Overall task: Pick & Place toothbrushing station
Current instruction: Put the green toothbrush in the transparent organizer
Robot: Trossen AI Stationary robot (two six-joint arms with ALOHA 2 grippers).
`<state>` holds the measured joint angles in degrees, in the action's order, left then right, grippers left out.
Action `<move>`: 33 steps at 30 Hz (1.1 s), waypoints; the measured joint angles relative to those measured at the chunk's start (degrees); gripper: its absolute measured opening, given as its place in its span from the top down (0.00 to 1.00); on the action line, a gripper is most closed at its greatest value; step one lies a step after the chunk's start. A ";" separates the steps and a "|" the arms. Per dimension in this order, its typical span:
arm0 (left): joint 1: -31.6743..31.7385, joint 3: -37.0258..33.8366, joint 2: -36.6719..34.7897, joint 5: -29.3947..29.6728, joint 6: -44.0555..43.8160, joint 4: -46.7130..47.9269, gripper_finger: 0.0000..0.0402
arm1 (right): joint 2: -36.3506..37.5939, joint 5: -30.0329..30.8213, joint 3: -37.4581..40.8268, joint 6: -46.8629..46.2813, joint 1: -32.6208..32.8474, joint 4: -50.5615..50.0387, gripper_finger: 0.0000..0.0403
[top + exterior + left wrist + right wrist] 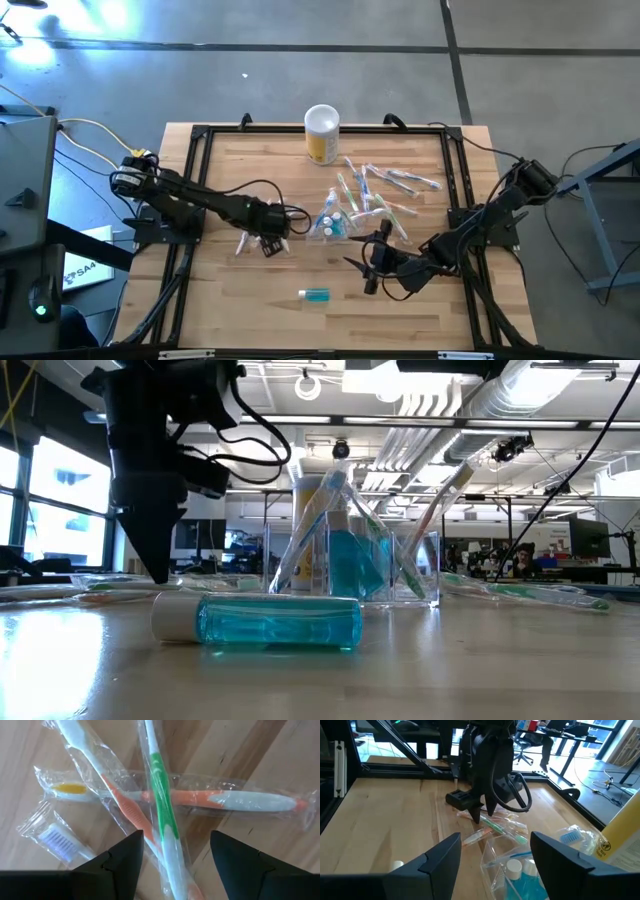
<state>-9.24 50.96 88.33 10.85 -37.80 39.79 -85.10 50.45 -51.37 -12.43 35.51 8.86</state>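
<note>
L end effector (172,865) over wrapped toothbrushes (162,805)

Left arm reaches in from the left edge toward the middle of the table, with the left gripper (266,241) pointing down just above the surface, fingers (117,865) spread apart and nothing between them. Right arm bends in from the right edge, with the right gripper (372,262) raised near the table centre, fingers (442,857) also apart and empty.

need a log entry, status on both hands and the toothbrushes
Left hand open, over wrapped toothbrushes. Right hand open, empty, near the clear box. One small blue bottle lies apart. Nothing blocking.
</note>
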 joint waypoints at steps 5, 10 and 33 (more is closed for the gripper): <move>-0.12 0.00 1.47 0.00 -0.25 -1.13 0.45 | 0.00 -0.01 0.00 -0.02 0.00 -0.02 0.43; -0.14 0.16 4.95 -0.66 -0.10 -2.50 0.45 | -0.02 -0.02 0.00 -0.04 0.00 -0.03 0.43; -3.53 7.26 6.80 5.00 0.01 6.83 0.94 | -0.04 0.51 0.00 -2.38 -0.02 -1.51 0.43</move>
<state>-12.78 58.22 95.13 15.85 -37.79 46.63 -85.14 50.96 -51.37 -14.81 35.48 7.35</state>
